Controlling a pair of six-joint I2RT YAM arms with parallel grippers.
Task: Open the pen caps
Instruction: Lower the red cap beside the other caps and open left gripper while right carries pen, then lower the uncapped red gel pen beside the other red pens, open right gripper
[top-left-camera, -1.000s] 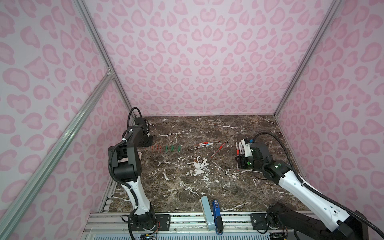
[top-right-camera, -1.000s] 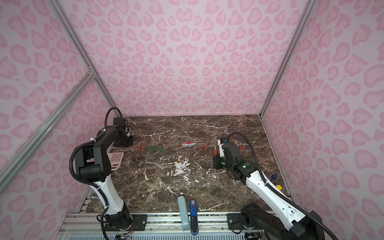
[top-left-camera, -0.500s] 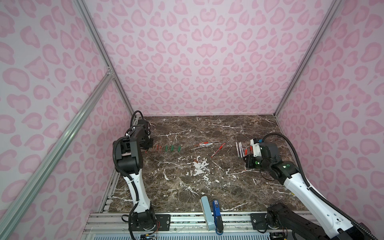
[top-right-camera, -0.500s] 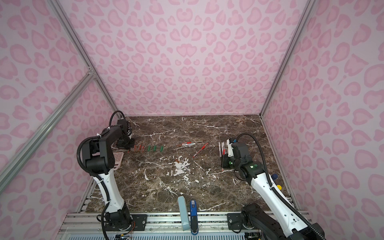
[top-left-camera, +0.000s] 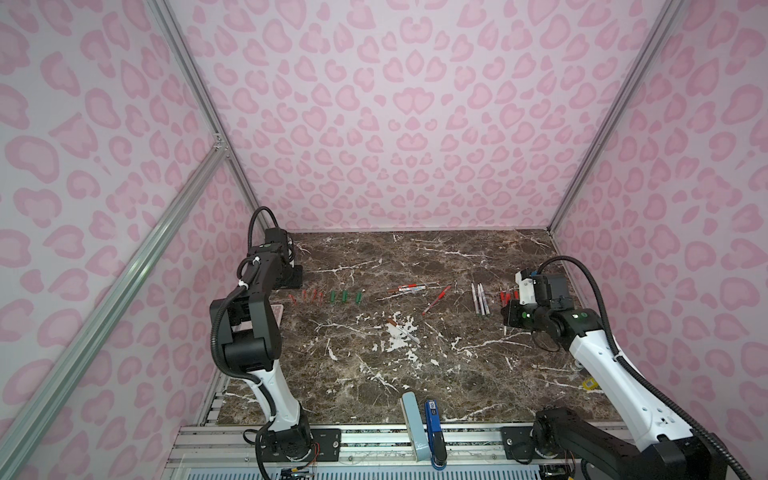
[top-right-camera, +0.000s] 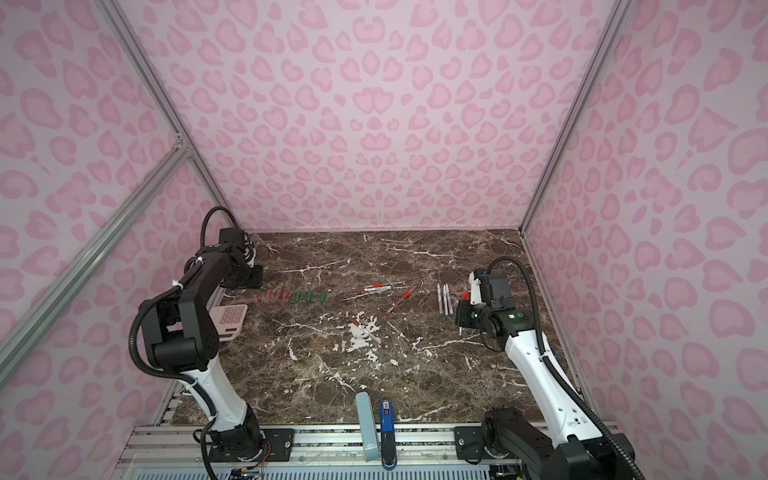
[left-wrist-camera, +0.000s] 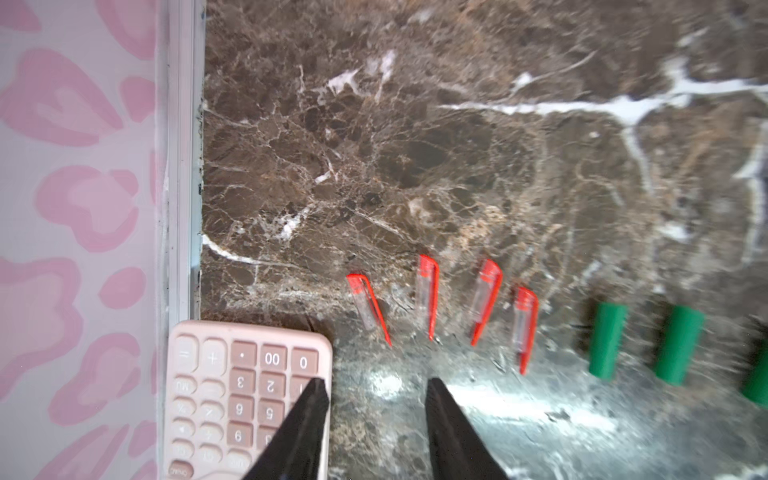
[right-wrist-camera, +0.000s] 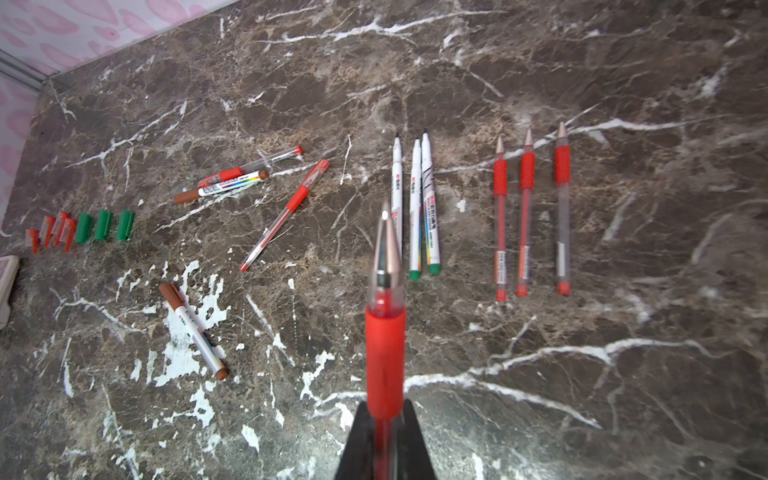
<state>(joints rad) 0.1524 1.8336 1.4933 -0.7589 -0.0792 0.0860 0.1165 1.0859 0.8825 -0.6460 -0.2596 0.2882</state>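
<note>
L gripper (left-wrist-camera: 375, 381) just parted, empty, beside red caps (left-wrist-camera: 428, 291); R gripper (right-wrist-camera: 386, 409) clamps uncapped red pen (right-wrist-camera: 384, 345). I judge: cap deposited, pen placement next.

Just beside the one pink calculator (left-wrist-camera: 241, 374) lie four slim red caps (left-wrist-camera: 428, 286), and past them, farther from the calculator, three green caps (left-wrist-camera: 606, 340). Farther still from it are two capped red pens (right-wrist-camera: 297, 199), two brown-capped markers (right-wrist-camera: 191, 328), three uncapped white markers (right-wrist-camera: 415, 208) and four uncapped red pens (right-wrist-camera: 527, 170): three in a row on the desk (right-wrist-camera: 623, 374), one gripped by the right end effector (right-wrist-camera: 384, 411). One pale blue bar (top-left-camera: 413, 419) and one blue stapler-like object (top-left-camera: 432, 419) sit well apart from the calculator.
</note>
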